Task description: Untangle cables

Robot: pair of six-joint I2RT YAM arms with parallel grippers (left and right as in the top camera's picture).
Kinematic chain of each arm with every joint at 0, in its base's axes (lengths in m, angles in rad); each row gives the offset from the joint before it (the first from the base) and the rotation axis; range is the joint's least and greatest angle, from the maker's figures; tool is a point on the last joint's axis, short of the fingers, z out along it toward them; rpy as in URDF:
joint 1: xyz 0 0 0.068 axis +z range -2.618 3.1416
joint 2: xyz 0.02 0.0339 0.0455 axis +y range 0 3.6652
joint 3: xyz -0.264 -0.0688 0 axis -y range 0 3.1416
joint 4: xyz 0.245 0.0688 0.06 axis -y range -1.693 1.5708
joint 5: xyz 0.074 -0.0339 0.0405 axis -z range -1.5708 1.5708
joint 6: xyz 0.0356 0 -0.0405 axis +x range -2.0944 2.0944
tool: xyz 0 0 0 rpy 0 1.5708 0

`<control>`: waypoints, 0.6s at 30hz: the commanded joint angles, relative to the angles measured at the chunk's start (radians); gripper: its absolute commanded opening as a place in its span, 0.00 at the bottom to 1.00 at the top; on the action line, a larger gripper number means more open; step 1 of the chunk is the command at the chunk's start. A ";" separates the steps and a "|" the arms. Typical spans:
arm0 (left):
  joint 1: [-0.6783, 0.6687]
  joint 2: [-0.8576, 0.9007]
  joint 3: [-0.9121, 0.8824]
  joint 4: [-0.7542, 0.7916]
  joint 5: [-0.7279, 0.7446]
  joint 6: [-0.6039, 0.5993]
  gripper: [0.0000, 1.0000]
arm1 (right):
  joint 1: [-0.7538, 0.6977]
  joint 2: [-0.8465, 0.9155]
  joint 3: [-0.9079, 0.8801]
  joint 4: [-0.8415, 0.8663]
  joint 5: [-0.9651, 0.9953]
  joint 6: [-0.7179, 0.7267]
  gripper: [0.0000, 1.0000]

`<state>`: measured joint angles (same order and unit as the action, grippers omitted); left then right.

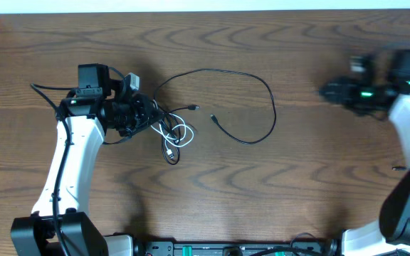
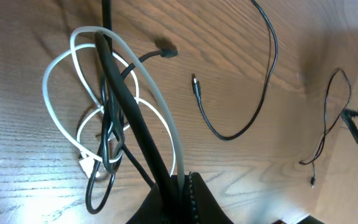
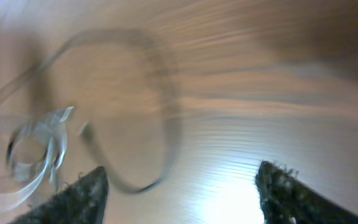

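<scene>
A white cable (image 1: 179, 132) lies looped with black cables (image 1: 164, 114) in a tangle left of the table's middle. A long thin black cable (image 1: 260, 84) arcs out from the tangle to the right and ends in a plug (image 1: 213, 118). My left gripper (image 1: 139, 112) is shut on the tangle's strands; in the left wrist view a thick black cable (image 2: 129, 106) and the white cable (image 2: 160, 106) run into the jaws (image 2: 180, 186). My right gripper (image 1: 331, 91) is open and empty at the far right, well apart from the tangle. The right wrist view is blurred; it shows the jaws (image 3: 182, 193) wide apart.
The wooden table (image 1: 276, 185) spreads all around. A separate black cable lies at the right in the left wrist view. The table's back edge (image 1: 212, 10) runs along the top.
</scene>
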<state>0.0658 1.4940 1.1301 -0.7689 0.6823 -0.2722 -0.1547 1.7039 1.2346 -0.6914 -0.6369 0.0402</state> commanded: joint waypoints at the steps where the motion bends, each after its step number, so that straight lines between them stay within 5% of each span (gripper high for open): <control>1: -0.038 -0.005 0.026 0.012 0.047 0.018 0.08 | 0.168 0.004 0.011 0.001 -0.109 -0.148 0.77; 9: -0.097 -0.005 0.026 0.213 0.157 -0.170 0.07 | 0.554 0.010 0.011 0.111 0.101 -0.153 0.82; 18: -0.096 -0.005 0.026 0.341 0.246 -0.422 0.07 | 0.767 0.019 0.011 0.246 0.275 -0.138 0.86</control>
<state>-0.0292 1.4940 1.1305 -0.4438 0.8700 -0.5732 0.5762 1.7119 1.2350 -0.4641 -0.4557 -0.0891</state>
